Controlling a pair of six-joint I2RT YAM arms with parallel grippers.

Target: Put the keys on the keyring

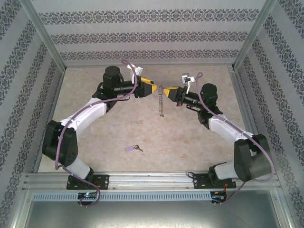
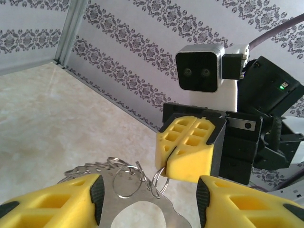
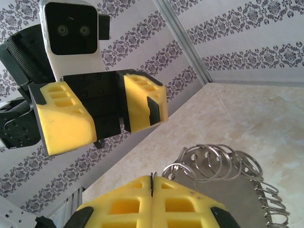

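pinching the keyring (image 1: 162, 102), right pincer (image 1: 166, 89) is clenched; left pincer (image 1: 155, 89) released; key (image 1: 133, 148) on table (image 1: 190, 142).

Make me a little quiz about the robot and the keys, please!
1. True or false: the key is already on the keyring.
2. Fill the gap: the left end effector has its jaws ____.
3. Pick one: what is pinching one small ring of the keyring? A) the left end effector B) the right end effector C) nothing

Key:
1. False. The key lies alone on the table, nearer the arm bases.
2. Open.
3. B.
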